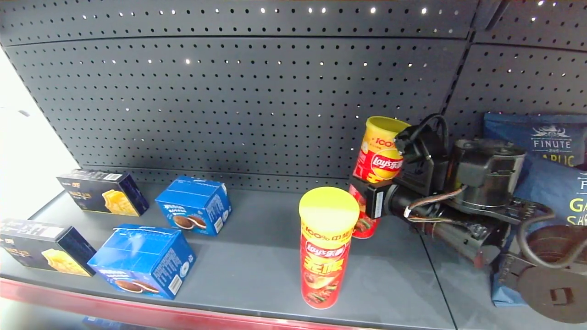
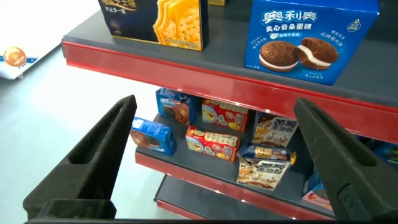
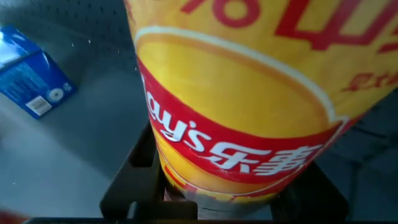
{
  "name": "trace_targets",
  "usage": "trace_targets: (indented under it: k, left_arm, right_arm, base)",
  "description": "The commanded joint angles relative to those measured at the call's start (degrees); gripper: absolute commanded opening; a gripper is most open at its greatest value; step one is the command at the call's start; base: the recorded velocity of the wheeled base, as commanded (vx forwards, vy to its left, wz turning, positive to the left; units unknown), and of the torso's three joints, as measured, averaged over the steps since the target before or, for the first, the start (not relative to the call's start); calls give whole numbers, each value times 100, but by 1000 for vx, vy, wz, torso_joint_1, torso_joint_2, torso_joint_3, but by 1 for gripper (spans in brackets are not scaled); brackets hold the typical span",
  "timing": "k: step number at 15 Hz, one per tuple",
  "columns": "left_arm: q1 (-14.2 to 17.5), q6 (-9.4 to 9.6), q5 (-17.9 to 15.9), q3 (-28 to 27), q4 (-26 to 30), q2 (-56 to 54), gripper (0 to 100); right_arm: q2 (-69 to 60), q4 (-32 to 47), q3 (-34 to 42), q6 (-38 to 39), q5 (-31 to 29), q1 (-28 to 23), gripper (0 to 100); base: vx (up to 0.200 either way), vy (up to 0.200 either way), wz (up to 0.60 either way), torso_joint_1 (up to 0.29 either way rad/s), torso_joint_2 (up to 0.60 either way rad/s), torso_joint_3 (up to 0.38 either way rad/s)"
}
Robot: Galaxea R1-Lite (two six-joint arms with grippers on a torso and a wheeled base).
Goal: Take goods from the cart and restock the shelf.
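Cracker boxes (image 1: 103, 192) and cookie boxes (image 1: 195, 205) are faced outward left of the standing chip can (image 1: 328, 252). Just behind and right of that can, a second chip can (image 1: 380, 156) is held nearly upright, clamped mid-body by the right gripper (image 1: 372, 199), likely so it can be set in line on the shelf (image 1: 257, 256). The left gripper (image 2: 214, 106) is added by the left wrist view, fingers spread and empty, low and left of that can, with stocked lower tiers (image 2: 180, 163) beyond.
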Motion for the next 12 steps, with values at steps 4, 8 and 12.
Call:
trace_targets:
  k: [4, 8, 12]
  left_arm:
    - [3, -2, 4, 0, -11, 9, 100]
    - [3, -2, 4, 0, -2, 9, 100]
    - [3, -2, 4, 0, -11, 9, 100]
  right_arm:
    - [935, -78, -823, -31, -175, 6, 0]
    - [1190, -139, -1087, -93, -245, -12, 0]
    - [1374, -218, -1227, -93, -245, -64, 0]
  base:
    - [0, 0, 0, 0, 0, 0]
    - [0, 0, 0, 0, 0, 0]
    - [0, 0, 0, 0, 0, 0]
